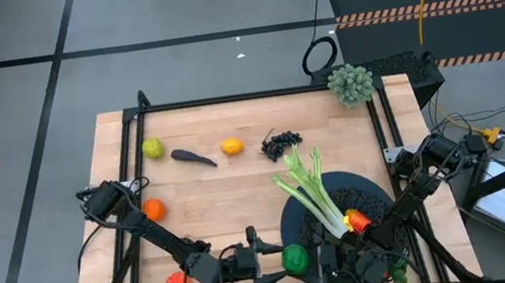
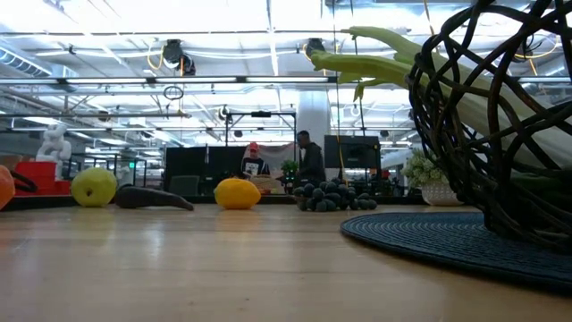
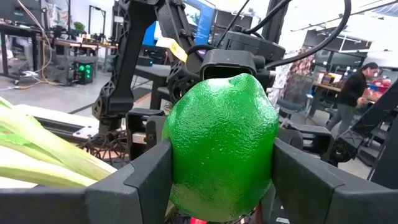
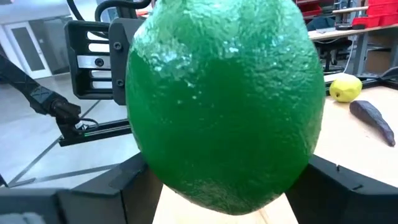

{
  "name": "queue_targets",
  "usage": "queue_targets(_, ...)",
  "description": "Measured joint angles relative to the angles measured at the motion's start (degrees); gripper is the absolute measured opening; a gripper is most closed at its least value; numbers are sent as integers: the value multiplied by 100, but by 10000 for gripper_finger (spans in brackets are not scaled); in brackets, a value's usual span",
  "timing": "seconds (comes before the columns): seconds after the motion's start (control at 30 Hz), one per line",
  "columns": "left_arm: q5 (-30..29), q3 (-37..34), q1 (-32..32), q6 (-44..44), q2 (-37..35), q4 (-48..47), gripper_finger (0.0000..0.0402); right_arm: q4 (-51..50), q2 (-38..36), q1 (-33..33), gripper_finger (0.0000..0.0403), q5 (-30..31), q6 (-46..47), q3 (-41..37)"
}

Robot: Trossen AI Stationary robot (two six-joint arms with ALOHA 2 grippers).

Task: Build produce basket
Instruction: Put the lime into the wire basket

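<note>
Basket (image 1: 376, 189) sits at 5 o'clock on the table (image 1: 238, 182), celery (image 1: 310, 192) lying in it. Grapes (image 1: 281, 144) at 12 of the basket, lemon (image 1: 232, 146) and eggplant (image 1: 193, 157) toward 9 from them.

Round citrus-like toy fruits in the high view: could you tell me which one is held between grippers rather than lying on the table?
The bright green lime, held at the near edge; the others lie on wood.
</note>
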Motion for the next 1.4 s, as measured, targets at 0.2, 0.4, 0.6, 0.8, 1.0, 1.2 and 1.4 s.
queue_targets(0.2, 2, 2, -11, -2, 0, -47, 239, 22, 0, -2, 236, 5, -79, 0)
queue_targets(0.4, 4, 2, -22, 122, 0, -51, 239, 17, 0, -2, 233, 7, -117, 0)
queue_targets(0.6, -60, 2, -153, 498, -55, -54, 271, -9, 0, 38, 237, -28, -133, 0)
queue_targets(0.8, -445, 2, -418, 950, -368, -210, 321, -149, -90, 127, 236, 16, -86, 0)
queue_targets(1.0, -941, 2, -656, 1182, -739, -771, 330, -1263, -493, 278, 237, -2, 559, 0)
queue_targets(1.2, -1035, 2, -758, 797, -1066, -1821, 304, -3498, -1157, 490, 237, -239, 2228, 0)
queue_targets(1.4, -1036, 2, -691, 379, -1106, -2177, 275, -5387, -1661, 522, 237, -1094, 3927, 2)
